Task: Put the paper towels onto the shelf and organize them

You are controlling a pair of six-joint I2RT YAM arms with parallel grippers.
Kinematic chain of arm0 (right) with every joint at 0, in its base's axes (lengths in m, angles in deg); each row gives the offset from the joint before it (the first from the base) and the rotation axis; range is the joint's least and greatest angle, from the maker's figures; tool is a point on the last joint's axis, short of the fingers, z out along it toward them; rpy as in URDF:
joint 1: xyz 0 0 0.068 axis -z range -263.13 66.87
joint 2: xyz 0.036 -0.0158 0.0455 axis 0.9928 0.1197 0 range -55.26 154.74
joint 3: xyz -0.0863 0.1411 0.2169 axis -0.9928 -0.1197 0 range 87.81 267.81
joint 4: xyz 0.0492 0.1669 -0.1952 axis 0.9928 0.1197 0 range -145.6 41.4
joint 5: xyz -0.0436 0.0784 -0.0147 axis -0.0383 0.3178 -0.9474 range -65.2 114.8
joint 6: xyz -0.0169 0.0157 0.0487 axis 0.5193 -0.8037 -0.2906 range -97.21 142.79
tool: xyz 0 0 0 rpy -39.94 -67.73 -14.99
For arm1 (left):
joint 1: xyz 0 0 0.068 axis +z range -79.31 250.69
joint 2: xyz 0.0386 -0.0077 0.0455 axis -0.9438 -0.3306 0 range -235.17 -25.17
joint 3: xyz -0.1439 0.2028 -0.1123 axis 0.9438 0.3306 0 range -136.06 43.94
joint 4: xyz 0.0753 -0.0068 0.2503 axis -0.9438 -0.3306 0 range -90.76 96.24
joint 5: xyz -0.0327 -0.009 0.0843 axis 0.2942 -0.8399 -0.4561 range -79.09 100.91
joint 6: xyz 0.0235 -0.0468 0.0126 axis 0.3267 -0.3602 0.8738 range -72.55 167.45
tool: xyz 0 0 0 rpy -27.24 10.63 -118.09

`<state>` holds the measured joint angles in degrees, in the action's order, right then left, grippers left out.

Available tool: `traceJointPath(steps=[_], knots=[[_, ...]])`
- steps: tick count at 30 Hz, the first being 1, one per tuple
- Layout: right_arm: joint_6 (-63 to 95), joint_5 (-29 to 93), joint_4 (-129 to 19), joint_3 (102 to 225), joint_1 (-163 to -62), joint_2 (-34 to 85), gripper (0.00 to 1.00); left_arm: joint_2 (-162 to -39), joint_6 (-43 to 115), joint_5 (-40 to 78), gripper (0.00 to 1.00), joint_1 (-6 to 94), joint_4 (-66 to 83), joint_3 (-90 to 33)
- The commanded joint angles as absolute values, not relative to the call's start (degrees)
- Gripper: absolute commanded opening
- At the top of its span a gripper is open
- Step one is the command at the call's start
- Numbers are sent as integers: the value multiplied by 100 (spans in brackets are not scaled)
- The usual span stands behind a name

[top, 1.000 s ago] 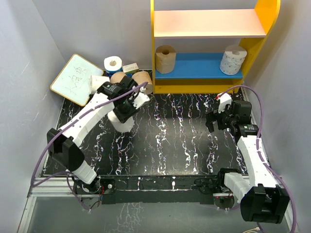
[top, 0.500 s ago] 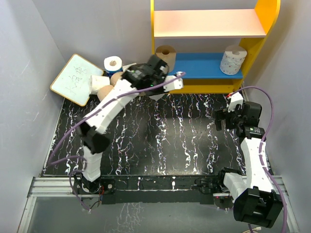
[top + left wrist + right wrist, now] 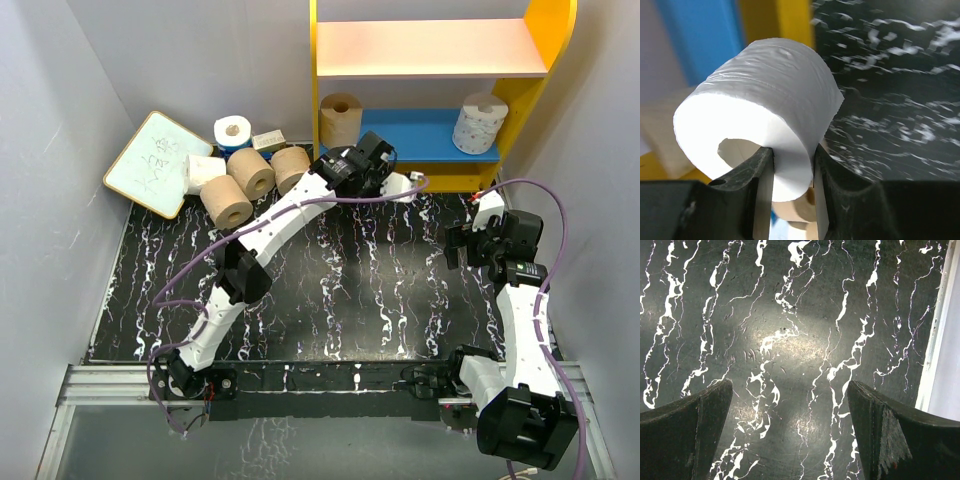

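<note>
Paper towel roll [image 3: 770,85], white, pinched by left fingers [image 3: 759,175]; right fingers [image 3: 700,410] wide apart, empty.

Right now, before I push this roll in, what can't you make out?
- Top view: the left arm hides most of the white roll; its gap to the shelf is unreadable.
- Left wrist view: the shelf is blurred and cropped; the tan shape below the left end effector is unidentifiable.
- Right wrist view: only table beyond the open right end effector.
</note>
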<state>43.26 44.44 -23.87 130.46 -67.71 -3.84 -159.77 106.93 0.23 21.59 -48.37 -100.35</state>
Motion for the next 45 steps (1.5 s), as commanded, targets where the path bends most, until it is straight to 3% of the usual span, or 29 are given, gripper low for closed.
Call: traceJointPath(steps=[1, 10, 45], knots=[[4323, 4570, -2549, 13299, -6735, -432, 98, -15857, 11331, -423, 0, 2157, -3459, -10530], [4332, 4617, -2536, 13299, -6731, -429, 98, -16236, 11908, -518, 0, 2161, -2140, -10698], [4327, 4652, -2553, 13272, -6731, -439, 98, -16905, 13033, -957, 3, 2235, -1259, -10762]])
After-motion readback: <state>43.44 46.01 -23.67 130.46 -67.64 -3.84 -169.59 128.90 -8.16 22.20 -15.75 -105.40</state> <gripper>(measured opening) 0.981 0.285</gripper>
